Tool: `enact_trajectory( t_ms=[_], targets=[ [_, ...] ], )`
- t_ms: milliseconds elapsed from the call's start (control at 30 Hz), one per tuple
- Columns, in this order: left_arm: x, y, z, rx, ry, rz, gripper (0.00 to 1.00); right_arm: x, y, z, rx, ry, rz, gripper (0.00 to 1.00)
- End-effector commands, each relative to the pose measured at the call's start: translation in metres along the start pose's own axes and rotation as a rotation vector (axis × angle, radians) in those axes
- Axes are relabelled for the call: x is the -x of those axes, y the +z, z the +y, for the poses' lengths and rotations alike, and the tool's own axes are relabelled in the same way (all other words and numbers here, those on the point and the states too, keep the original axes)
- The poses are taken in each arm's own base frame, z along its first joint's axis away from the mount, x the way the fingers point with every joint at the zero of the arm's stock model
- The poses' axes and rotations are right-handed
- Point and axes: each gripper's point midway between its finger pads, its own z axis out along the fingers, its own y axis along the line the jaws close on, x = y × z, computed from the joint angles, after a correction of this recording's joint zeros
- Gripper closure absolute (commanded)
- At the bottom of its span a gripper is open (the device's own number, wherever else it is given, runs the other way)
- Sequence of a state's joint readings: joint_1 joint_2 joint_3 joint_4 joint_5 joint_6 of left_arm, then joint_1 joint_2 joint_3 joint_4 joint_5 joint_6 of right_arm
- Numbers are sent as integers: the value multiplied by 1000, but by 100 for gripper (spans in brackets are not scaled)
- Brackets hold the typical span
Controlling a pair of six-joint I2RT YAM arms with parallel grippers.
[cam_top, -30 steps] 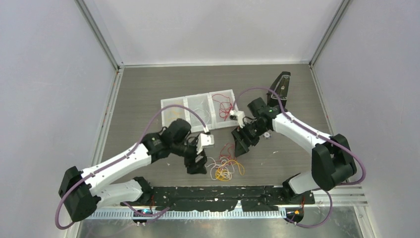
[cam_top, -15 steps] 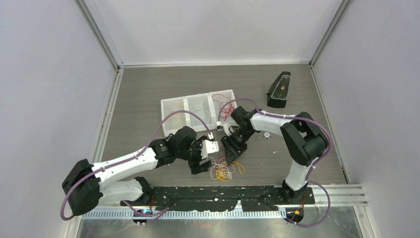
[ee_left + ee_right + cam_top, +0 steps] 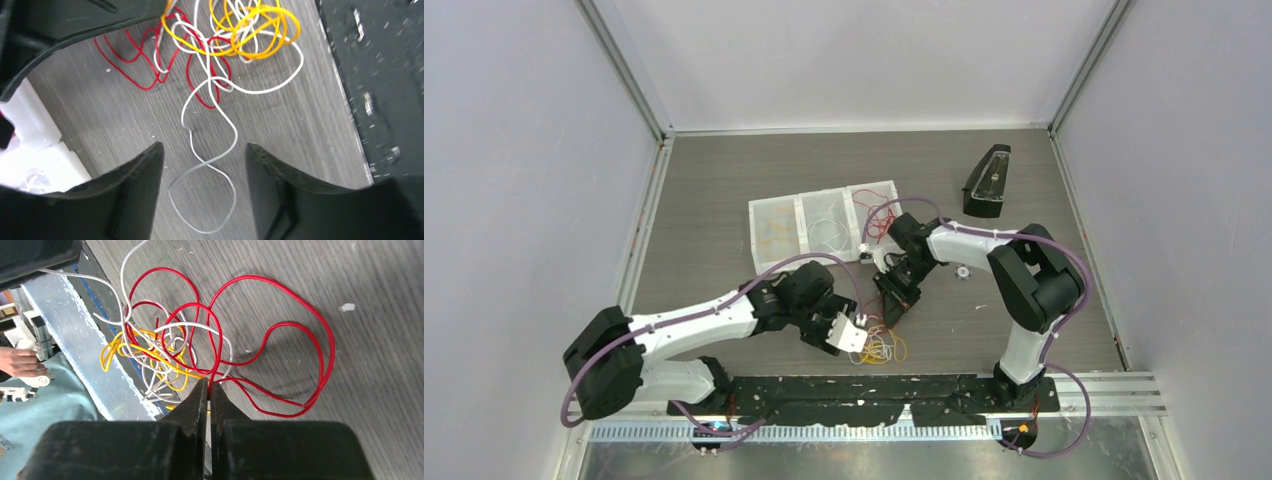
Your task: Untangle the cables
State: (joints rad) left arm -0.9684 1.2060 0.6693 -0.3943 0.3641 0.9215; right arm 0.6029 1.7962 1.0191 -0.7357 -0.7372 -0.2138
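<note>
The cables (image 3: 881, 341) lie in a tangle of red, white and yellow strands near the table's front edge. In the right wrist view my right gripper (image 3: 208, 383) is shut on a red cable (image 3: 246, 276), whose loops spread over the wood beyond the tips. From above, that gripper (image 3: 892, 310) stands at the tangle's far side. My left gripper (image 3: 856, 338) is at the tangle's left side, open. Its wrist view shows a loose white loop (image 3: 233, 197) lying flat between the spread fingers, gripper (image 3: 204, 146), with the tangle (image 3: 220, 45) just ahead.
A clear three-compartment tray (image 3: 824, 191) behind the arms holds yellow, white and red strands, one colour per compartment. A black wedge-shaped object (image 3: 989, 182) stands at the back right. A small round piece (image 3: 962, 271) lies by the right arm. A black strip (image 3: 874, 390) runs along the front edge.
My right gripper came down and left to the tangle and shut on a red cable. My left gripper came down and turned at the tangle's left side, still open.
</note>
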Motion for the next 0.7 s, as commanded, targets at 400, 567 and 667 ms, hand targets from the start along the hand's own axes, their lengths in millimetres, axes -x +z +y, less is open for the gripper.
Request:
enact_trajectory(
  t_ms=[400, 567, 667],
  targets=[
    [38, -152, 49, 306, -201, -128, 100, 11, -83, -61, -446, -145, -87, 95],
    [74, -217, 74, 510, -229, -234, 100, -2, -106, -89, -555, -144, -63, 95],
    [97, -251, 91, 602, -230, -295, 100, -10, -113, -99, -571, -131, -47, 95]
  ],
)
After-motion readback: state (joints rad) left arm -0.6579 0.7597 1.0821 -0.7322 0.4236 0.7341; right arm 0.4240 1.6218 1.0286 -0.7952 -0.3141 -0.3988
